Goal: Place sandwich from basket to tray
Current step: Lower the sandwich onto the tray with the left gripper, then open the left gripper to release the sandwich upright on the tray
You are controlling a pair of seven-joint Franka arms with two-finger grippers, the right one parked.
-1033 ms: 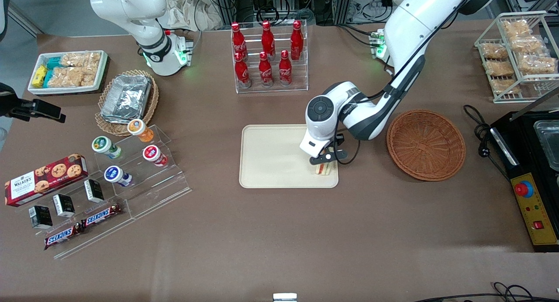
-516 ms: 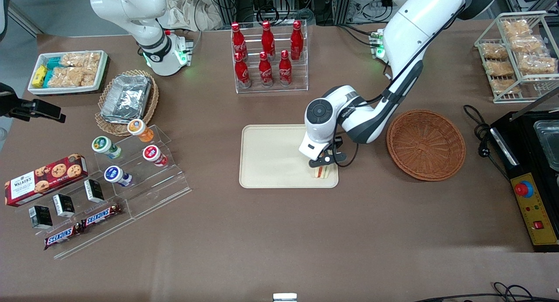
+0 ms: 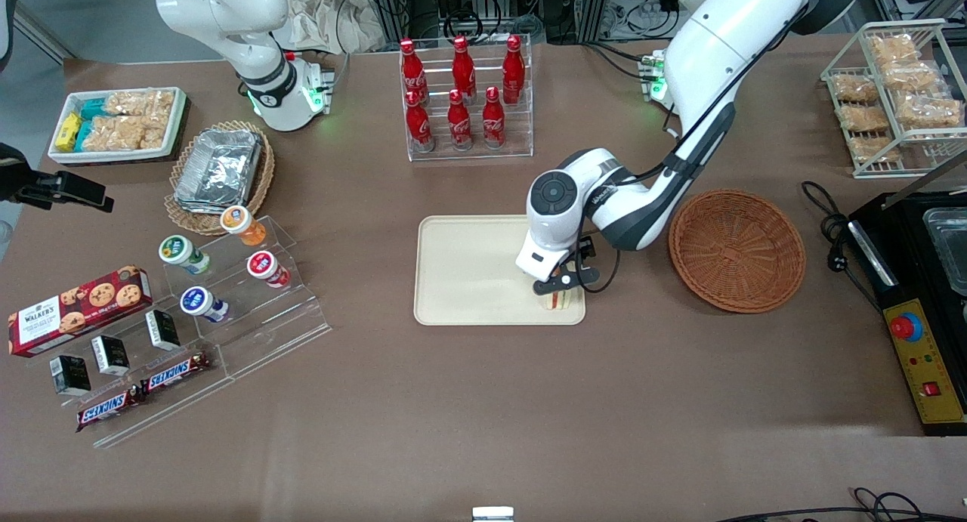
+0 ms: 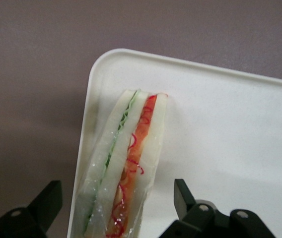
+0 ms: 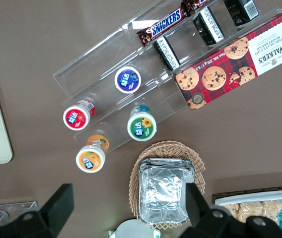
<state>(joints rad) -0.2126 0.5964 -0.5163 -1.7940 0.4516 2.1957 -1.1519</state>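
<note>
The sandwich (image 4: pixel 126 168), a clear-wrapped wedge of pale bread with green and orange-red filling, lies on the cream tray (image 4: pixel 220 124) close to its rounded corner. In the front view the sandwich (image 3: pixel 557 301) sits in the tray's (image 3: pixel 468 273) corner nearest the camera, on the basket's side. My left gripper (image 4: pixel 116 193) is open just above it. Its black fingers (image 4: pixel 49 198) stand on either side of the wedge with a gap to each. The gripper (image 3: pixel 559 286) hides part of the sandwich. The reddish-brown wicker basket (image 3: pixel 736 250) beside the tray holds nothing.
A clear rack of red cola bottles (image 3: pixel 464 99) stands farther from the camera than the tray. Toward the parked arm's end are acrylic steps with cups (image 3: pixel 227 280), a tan basket with foil containers (image 3: pixel 219 171) and a white bin (image 3: pixel 117 125). A black appliance (image 3: pixel 918 295) sits past the basket.
The left gripper and the sandwich have shifted slightly nearer the front camera, down into the tray's corner. The basket and tray have not moved.
</note>
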